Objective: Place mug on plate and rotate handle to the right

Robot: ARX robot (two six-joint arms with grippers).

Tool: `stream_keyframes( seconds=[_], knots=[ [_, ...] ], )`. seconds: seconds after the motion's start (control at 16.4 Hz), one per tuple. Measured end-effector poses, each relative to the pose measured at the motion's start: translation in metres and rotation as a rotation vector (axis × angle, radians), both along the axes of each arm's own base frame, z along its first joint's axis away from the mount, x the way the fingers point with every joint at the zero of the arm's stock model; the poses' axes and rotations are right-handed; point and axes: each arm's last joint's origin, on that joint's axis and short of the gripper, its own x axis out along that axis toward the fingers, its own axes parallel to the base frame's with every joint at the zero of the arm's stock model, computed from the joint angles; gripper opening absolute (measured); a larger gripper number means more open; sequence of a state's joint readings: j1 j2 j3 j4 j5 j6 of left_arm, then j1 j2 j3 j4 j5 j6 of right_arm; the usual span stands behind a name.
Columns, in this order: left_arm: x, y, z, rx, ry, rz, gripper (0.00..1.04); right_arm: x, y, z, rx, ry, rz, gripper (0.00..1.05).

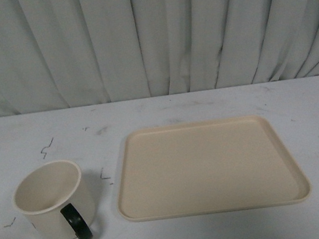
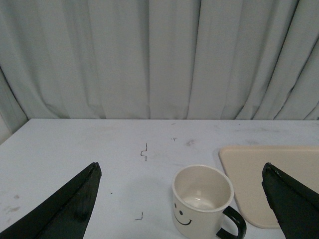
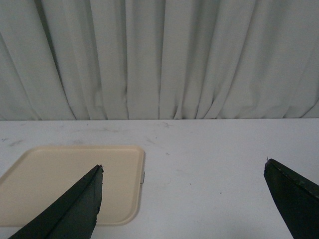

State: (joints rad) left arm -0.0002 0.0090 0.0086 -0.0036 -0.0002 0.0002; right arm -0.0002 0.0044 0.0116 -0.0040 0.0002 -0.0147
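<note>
left gripper (image 2: 180, 166): jaws spread wide, holding nothing; it hangs above the table (image 1: 205, 103) with the mug low between its two dark fingers.
right gripper (image 3: 183, 164): also spread wide and empty; it is over bare table beside the plate's right end.
mug (image 1: 54, 201): upright on the table, near the plate's left edge but not touching it; not yet on the plate.
handle (image 1: 77, 223): black loop, turned toward the robot and slightly to its right.
smiley face (image 2: 182, 216): printed on the wall facing the left wrist camera.
mug contents: empty; only a gleam shows on the inner floor.
plate (image 1: 208, 166): flat, low-rimmed, nothing on it.
handling (judged): stiff and glossy-walled, so probably slippery under hard pads; it looks light to moderate in weight when empty, and it may chip if set down hard.
grip site (judged): one jaw inside the rim and one outside, or across the body, on the side away from the handle. This leaves the loop free to be turned right.
backdrop: pale pleated curtain (image 1: 146, 31) behind the table.
</note>
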Motion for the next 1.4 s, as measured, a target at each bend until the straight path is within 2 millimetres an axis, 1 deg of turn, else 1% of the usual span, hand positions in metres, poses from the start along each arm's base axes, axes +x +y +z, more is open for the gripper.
stream_keyframes(
  seconds=[1.1, 1.22, 1.34, 1.4],
  knots=[
    [0.000, 0.000, 0.000, 0.000, 0.000, 0.000, 0.98, 0.000, 0.000, 0.000, 0.000, 0.000, 0.000, 0.98],
    [0.003, -0.003, 0.009, -0.002, -0.070, -0.029, 0.98, 0.000, 0.000, 0.000, 0.000, 0.000, 0.000, 0.98],
    [0.019, -0.003, 0.033, -0.019, -0.061, -0.088, 0.98, 0.000, 0.000, 0.000, 0.000, 0.000, 0.000, 0.98],
    [0.032, -0.004, 0.044, -0.026, -0.015, -0.131, 0.98, 0.000, 0.000, 0.000, 0.000, 0.000, 0.000, 0.98]
  ],
)
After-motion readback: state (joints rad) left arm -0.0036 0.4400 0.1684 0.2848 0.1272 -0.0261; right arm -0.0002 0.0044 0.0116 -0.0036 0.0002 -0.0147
